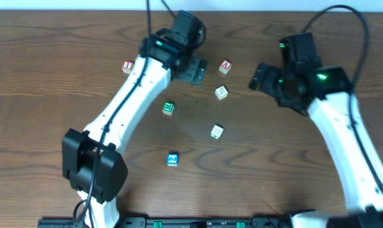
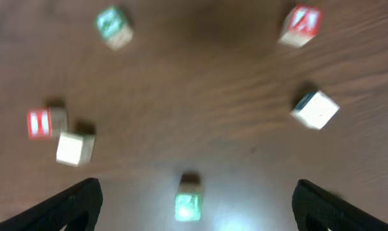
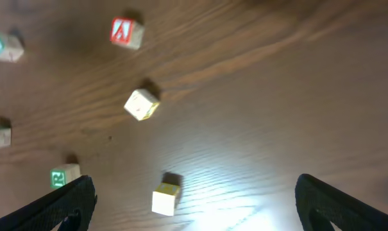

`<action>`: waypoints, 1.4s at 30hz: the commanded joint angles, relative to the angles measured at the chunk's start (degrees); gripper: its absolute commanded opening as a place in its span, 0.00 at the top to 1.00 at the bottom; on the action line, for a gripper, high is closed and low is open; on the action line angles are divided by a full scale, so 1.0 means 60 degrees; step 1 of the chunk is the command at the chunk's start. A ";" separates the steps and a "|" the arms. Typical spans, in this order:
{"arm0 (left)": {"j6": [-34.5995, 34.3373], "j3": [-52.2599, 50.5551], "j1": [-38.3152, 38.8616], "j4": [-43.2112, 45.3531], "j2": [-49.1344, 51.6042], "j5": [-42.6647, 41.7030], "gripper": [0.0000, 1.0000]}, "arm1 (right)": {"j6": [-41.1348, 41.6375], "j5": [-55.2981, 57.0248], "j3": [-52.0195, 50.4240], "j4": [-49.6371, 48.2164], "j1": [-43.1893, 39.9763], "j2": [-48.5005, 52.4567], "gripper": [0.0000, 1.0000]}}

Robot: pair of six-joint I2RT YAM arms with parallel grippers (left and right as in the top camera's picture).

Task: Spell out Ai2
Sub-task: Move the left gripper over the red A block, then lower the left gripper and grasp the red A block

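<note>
The red "A" cube (image 1: pixel 225 65) lies at the back right of the scattered cubes, and the red "I" cube (image 1: pixel 128 66) at the back left beside my left arm. The blue "2" cube (image 1: pixel 172 159) sits alone nearest the front. My left gripper (image 1: pixel 196 71) hangs open above the table between the I and the A. Its wrist view shows the A cube (image 2: pixel 301 25) top right and the I cube (image 2: pixel 40 123) at the left. My right gripper (image 1: pixel 259 77) is open just right of the A cube (image 3: pixel 126 32). Neither gripper holds anything.
A green-marked cube (image 1: pixel 168 108) lies mid-table and shows in the gap of the left gripper (image 2: pixel 195 187). Two pale cubes (image 1: pixel 221 92) (image 1: pixel 217 132) lie below the A. A second green cube (image 2: pixel 113 25) and a pale cube (image 2: pixel 75 147) sit near the I.
</note>
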State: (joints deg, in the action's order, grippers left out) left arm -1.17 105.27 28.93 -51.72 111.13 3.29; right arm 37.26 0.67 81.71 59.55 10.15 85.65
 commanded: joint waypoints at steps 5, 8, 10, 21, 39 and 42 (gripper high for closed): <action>0.1126 0.0168 0.0186 0.1435 0.0444 -0.0907 0.05 | -0.0769 0.0426 0.0313 0.0503 -0.1038 -0.2320 0.01; 0.1519 0.0168 0.0229 0.2189 0.0969 -0.1668 0.04 | -0.0933 0.0433 0.0313 0.0696 -0.1304 -0.3275 0.01; 0.1519 0.0168 0.0306 0.2845 0.1417 -0.1745 0.04 | -0.1020 0.0503 0.0313 0.0820 -0.1373 -0.3789 0.01; 0.2200 0.0171 0.0576 0.5322 0.2889 -0.2823 0.05 | -0.1370 0.0725 0.0306 0.1902 -0.1377 -0.3628 0.01; 0.2116 0.0171 0.0648 0.6612 0.4193 -0.2455 0.04 | -0.1625 0.0896 0.0299 0.2014 -0.1366 -0.3235 0.01; 0.2102 0.0171 0.0648 0.6670 0.4360 -0.2452 0.00 | -0.1661 0.0896 0.0299 0.2018 -0.1366 -0.3235 0.01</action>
State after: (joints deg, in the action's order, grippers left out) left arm 10.96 105.49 32.80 -11.88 135.52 -12.01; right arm 28.32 4.99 82.91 71.53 2.37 66.78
